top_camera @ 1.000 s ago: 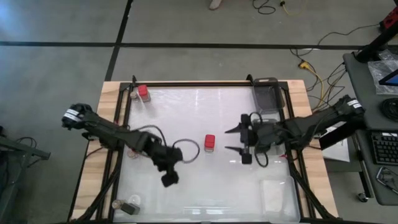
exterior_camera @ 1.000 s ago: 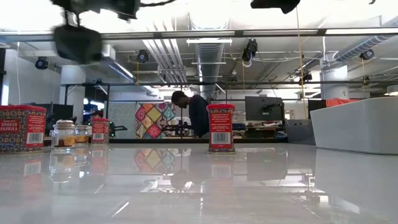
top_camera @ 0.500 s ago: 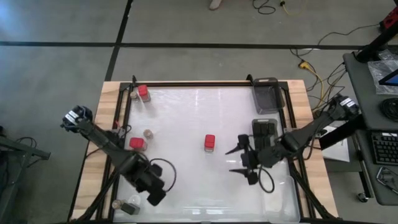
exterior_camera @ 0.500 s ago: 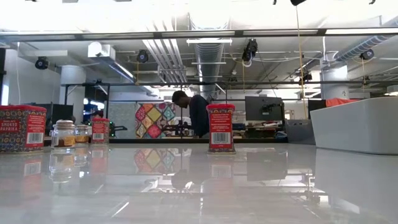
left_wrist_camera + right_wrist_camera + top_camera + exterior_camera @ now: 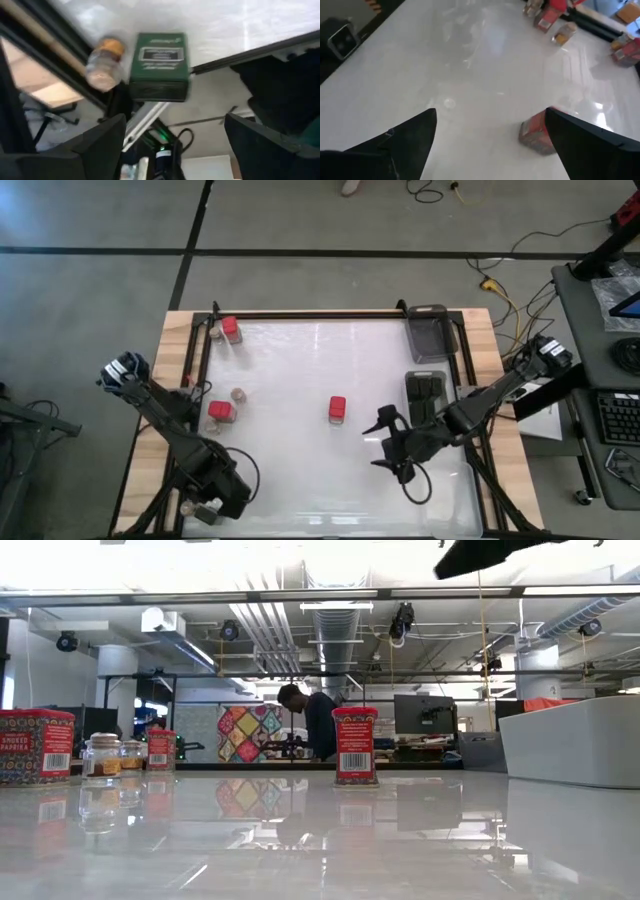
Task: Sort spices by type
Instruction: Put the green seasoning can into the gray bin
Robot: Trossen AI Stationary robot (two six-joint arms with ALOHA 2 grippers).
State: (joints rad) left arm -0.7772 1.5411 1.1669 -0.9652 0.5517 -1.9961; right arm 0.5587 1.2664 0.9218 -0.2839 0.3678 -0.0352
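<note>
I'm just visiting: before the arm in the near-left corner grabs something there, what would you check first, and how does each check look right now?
1. Left gripper open: ok.
2. Dark tin ahead of it, between the fingers' line: ok.
3. Small jar right beside the tin, could get bumped: not ok.
4. Height above the table: cannot tell.
5. Right gripper open, far from that corner: ok.
6. Red tin mid-table upright, out of the way: ok.

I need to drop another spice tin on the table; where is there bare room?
Bare: the wide stretch between the middle red tin and the dark tray at the far right corner. Crowded: the left edge, with red tins, a jar, and the left gripper.
</note>
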